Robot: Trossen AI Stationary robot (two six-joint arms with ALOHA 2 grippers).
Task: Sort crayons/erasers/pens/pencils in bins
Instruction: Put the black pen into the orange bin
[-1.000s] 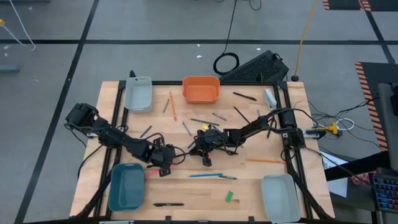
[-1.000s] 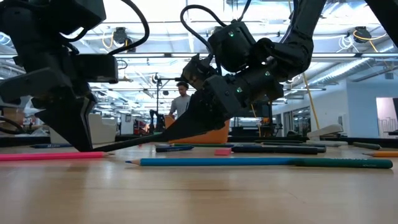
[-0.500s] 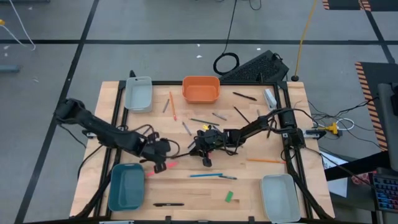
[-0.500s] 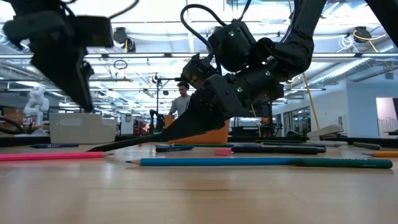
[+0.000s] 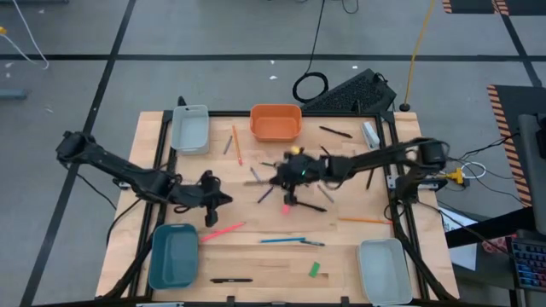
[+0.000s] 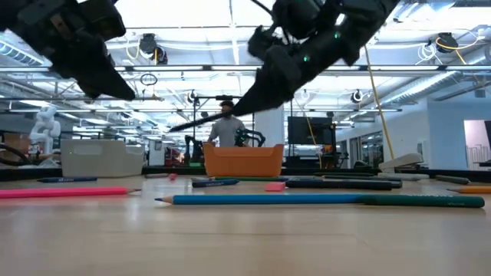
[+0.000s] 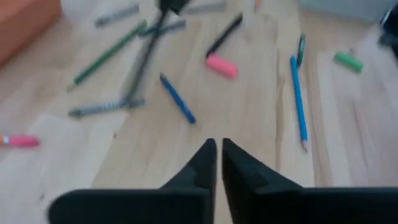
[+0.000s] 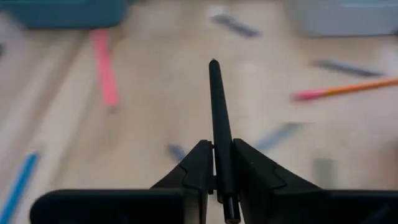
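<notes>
Right claw (image 5: pixel 275 177) above mid-table, lifted clear of the surface, fingers pinched on a black pen (image 8: pixel 219 127); pen juts forward past the fingertips, roughly level in the low view (image 6: pixel 207 120). Left claw (image 7: pixel 217 163) over the left half of the table (image 5: pixel 256 264), raised, fingers all but closed with only a thin slit between, nothing held. Pink pencil (image 5: pixel 220 231) flat on the table just in front of the left claw, beside the teal bin (image 5: pixel 173 256). Pink eraser (image 5: pixel 287 207) on the wood below the right claw. Blue pencil (image 5: pixel 281 240) nearer the front edge; green eraser (image 5: pixel 315 269) to its right and nearer still, close to the front right grey bin (image 5: pixel 381 270). Orange bin (image 5: pixel 275 123) and second grey bin (image 5: pixel 189 130) along the back edge. Orange pencil (image 5: pixel 236 145) between those two. Another black pen (image 5: pixel 230 280) at the front edge. Person (image 6: pixel 225 130) standing in the room behind the orange bin.
</notes>
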